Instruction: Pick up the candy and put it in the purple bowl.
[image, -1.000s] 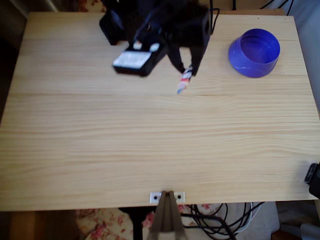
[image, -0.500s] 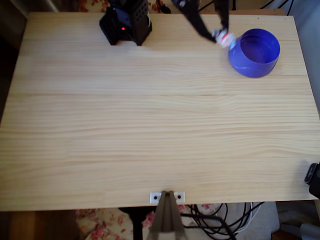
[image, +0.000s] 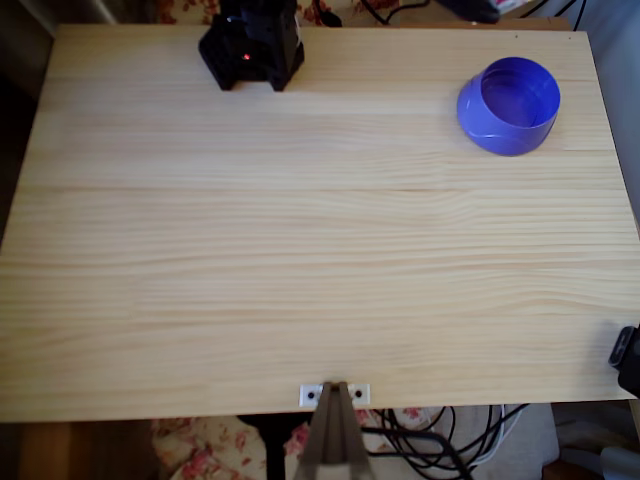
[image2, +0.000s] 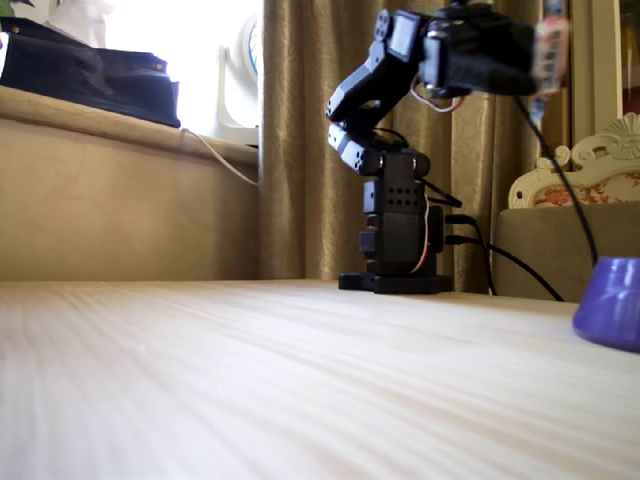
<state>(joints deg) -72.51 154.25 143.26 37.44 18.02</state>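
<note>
In the fixed view the black arm is raised high, and my gripper (image2: 528, 70) is shut on the candy (image2: 551, 45). The candy is a blurred white strip with red and blue marks, hanging upright at the fingertips. It is far above the table, up and a little left of the purple bowl (image2: 612, 315), which is cut off by the right edge. In the overhead view the purple bowl (image: 508, 105) stands at the back right of the table and nothing shows inside it. A dark part of the arm (image: 470, 8) shows at the top edge beyond the table.
The arm's black base (image: 250, 50) stands at the back of the pale wooden table (image: 300, 250). Cables hang behind the base (image2: 400, 250), in front of a curtain. A dark object (image: 626, 360) sits at the table's right front edge.
The arm swung right with the candy from the table's back middle to the bowl's rim. It then rose and drew back past the table's far edge.
</note>
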